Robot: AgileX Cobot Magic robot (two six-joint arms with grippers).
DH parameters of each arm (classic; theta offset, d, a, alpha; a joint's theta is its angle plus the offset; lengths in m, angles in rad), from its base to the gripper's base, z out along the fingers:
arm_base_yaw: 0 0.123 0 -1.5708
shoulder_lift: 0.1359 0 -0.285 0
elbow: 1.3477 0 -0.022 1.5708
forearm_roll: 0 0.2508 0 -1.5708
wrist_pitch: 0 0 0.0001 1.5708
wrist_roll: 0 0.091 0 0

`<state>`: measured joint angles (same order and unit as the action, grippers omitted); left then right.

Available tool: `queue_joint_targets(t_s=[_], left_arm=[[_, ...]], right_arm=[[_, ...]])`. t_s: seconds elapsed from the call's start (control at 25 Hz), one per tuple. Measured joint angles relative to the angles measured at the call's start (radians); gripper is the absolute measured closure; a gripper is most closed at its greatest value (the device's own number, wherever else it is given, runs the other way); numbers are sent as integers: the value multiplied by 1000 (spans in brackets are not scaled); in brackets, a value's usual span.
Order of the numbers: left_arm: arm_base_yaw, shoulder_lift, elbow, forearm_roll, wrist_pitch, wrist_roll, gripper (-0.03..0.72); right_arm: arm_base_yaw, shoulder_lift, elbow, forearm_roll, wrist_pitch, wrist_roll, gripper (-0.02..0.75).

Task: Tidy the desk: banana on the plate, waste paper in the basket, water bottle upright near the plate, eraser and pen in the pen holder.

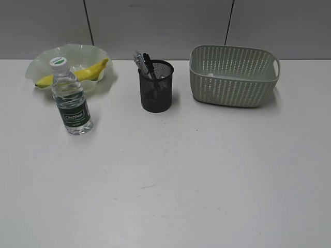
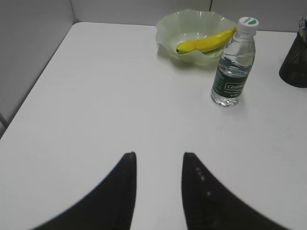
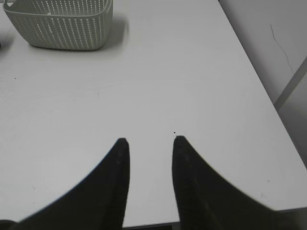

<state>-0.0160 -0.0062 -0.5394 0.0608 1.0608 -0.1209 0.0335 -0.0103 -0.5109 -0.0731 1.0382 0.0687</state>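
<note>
The banana (image 1: pixel 83 73) lies in the pale green wavy plate (image 1: pixel 42 61) at the back left; both also show in the left wrist view, banana (image 2: pixel 204 42) and plate (image 2: pixel 168 28). The water bottle (image 1: pixel 71 98) stands upright in front of the plate, also in the left wrist view (image 2: pixel 233 67). The black mesh pen holder (image 1: pixel 156 88) holds a pen (image 1: pixel 145 64); the eraser cannot be made out. The basket (image 1: pixel 232 77) stands at the back right; a bit of white shows inside. My left gripper (image 2: pixel 158 155) and right gripper (image 3: pixel 149 140) are open, empty, over bare desk (image 1: pixel 181 170). Neither shows in the exterior view.
The basket also shows in the right wrist view (image 3: pixel 62 26) at the upper left. The desk's right edge (image 3: pixel 268 100) and near edge run close to my right gripper. A grey wall panel stands along the desk's left side (image 2: pixel 33 43). The pen holder's edge (image 2: pixel 293 64) shows at the far right of the left wrist view.
</note>
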Motion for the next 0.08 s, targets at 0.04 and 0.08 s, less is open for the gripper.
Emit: queue_joint_targets(t_s=[0.04, 0.08], left_arm=[[0, 0, 0, 0, 0, 0, 447], [0, 0, 0, 0, 0, 0, 447]], right_arm=[[0, 0, 0, 0, 0, 0, 479], [0, 0, 0, 0, 0, 0, 479]])
